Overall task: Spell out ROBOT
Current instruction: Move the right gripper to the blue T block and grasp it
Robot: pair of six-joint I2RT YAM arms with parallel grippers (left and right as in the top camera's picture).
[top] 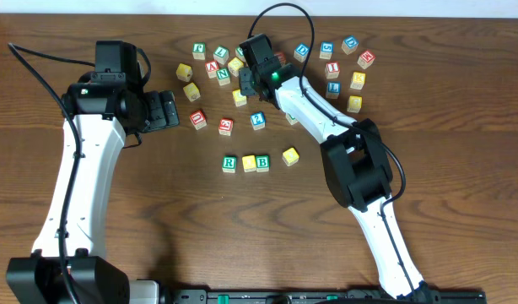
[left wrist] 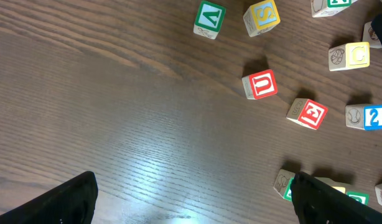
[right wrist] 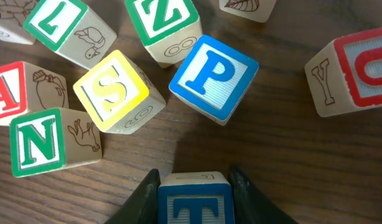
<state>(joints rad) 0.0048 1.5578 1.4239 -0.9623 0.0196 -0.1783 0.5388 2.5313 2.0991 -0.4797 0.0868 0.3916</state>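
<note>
A row of blocks lies at the table's middle: a green R (top: pixel 229 163), a yellow block (top: pixel 249 162) and a green B (top: pixel 262 162), with a loose yellow block (top: pixel 290 155) to the right. My right gripper (top: pixel 245 82) is among the pile of letter blocks at the back. In the right wrist view it (right wrist: pixel 195 186) is shut on a blue T block (right wrist: pixel 195 202). My left gripper (top: pixel 164 110) is open and empty left of the pile. In its own view (left wrist: pixel 191 199) it hangs over bare wood.
Near the held T lie a blue P (right wrist: pixel 214 76), yellow S (right wrist: pixel 116 90), green N (right wrist: pixel 41 142) and green Z (right wrist: pixel 163 18). The left wrist view shows a red U (left wrist: pixel 260 84), a red E (left wrist: pixel 309 114) and a blue 2 (left wrist: pixel 368 117). More blocks (top: pixel 343 63) lie back right.
</note>
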